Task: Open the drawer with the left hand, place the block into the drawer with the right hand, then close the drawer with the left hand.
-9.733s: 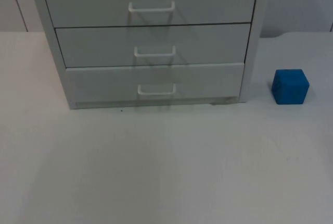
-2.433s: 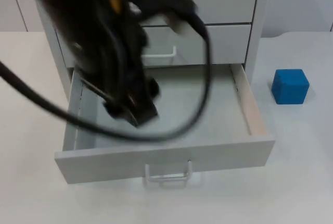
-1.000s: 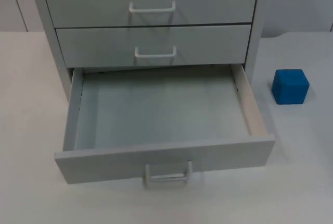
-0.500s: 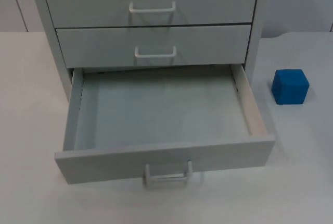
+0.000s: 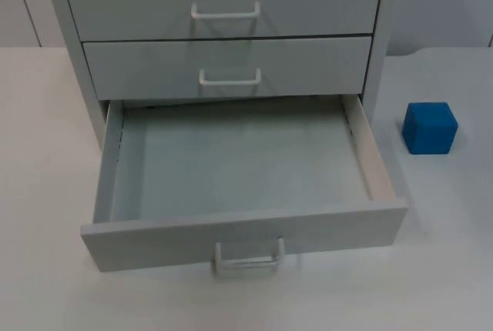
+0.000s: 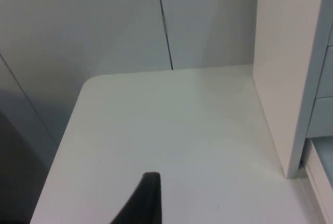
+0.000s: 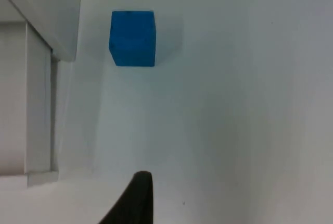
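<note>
- Bottom drawer (image 5: 239,165) pulled out, nothing inside.
- Blue block (image 5: 430,127) on tabletop (image 5: 431,269), right of cabinet (image 5: 223,31), apart.
- Left gripper (image 6: 148,200), right gripper (image 7: 138,195): jaws' state cannot be told.

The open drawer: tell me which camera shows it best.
The top view. It takes in the whole open drawer, pulled out of the cabinet, with its bare inside and its handle. The left wrist view catches just a corner of it beside the cabinet's side; the right wrist view shows one edge, near the blue block.
</note>
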Controlling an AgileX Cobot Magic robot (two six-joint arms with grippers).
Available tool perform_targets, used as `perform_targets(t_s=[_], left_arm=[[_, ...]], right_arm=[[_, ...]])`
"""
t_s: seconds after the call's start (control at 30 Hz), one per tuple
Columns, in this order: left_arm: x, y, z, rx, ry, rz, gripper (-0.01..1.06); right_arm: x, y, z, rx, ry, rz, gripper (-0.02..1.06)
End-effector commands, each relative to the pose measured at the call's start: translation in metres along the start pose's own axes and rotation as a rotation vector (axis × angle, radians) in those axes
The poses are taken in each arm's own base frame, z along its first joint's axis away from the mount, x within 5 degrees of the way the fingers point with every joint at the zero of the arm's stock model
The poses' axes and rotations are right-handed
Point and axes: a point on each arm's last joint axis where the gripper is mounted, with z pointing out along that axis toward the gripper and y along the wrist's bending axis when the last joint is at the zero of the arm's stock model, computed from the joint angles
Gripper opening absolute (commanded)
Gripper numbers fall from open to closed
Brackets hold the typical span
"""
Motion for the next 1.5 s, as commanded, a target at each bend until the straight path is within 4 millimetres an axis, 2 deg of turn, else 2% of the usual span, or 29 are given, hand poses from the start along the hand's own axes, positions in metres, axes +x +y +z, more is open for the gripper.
perform_targets(t_s=[0.0,0.1,0.17,0.2,0.3,0.33,0.43,0.47,0.5,0.63,0.67,0.83,0.87,1.0,1.4,1.47], left_arm=[[0.002,0.000,0.000,0.003,0.000,-0.014,1.05],[0.004,0.000,0.000,0.002,0.020,-0.020,1.05],[0.005,0.000,0.001,-0.001,0.030,-0.024,1.05],[0.006,0.000,0.001,-0.001,0.036,-0.030,1.05],[0.008,0.000,0.002,-0.006,0.041,-0.037,1.05],[0.008,0.000,0.002,-0.006,0.041,-0.037,1.05],[0.012,-0.001,0.001,0.002,0.091,-0.036,1.05],[0.015,-0.001,0.001,0.002,0.116,-0.031,1.05],[0.015,-0.001,0.001,0.002,0.116,-0.031,1.05],[0.020,0.001,0.000,-0.010,0.173,-0.005,1.05],[0.020,0.001,0.000,-0.010,0.173,-0.005,1.05],[0.019,0.000,0.001,-0.009,0.171,-0.006,1.05],[0.019,0.000,0.001,-0.009,0.171,-0.006,1.05],[0.019,0.000,0.001,-0.007,0.168,-0.010,1.05],[0.017,-0.001,0.001,0.002,0.148,-0.025,1.05],[0.017,-0.001,0.001,0.003,0.148,-0.026,1.05]], right_arm=[[-0.011,-0.001,0.008,0.002,0.019,0.002,1.05],[-0.031,0.004,0.045,-0.009,0.102,-0.017,1.05],[-0.034,0.007,0.051,-0.012,0.112,-0.030,1.05],[-0.041,0.016,0.071,-0.022,0.145,-0.072,1.05],[-0.055,0.041,0.106,-0.033,0.166,-0.117,1.05],[-0.055,0.041,0.106,-0.033,0.166,-0.117,1.05],[-0.064,0.050,0.138,0.006,0.163,-0.045,1.05],[-0.065,0.053,0.147,0.011,0.171,-0.048,1.05],[-0.065,0.053,0.147,0.011,0.171,-0.048,1.05],[-0.061,0.057,0.187,-0.001,0.161,-0.055,1.05],[-0.061,0.057,0.187,-0.001,0.161,-0.055,1.05],[-0.052,0.066,0.225,-0.034,0.114,-0.038,1.03],[-0.052,0.066,0.225,-0.034,0.114,-0.038,1.03],[-0.044,0.075,0.246,-0.061,0.082,-0.048,1.02],[-0.028,0.076,0.278,-0.075,0.076,-0.050,1.02],[-0.025,0.076,0.281,-0.074,0.085,-0.047,0.95]])
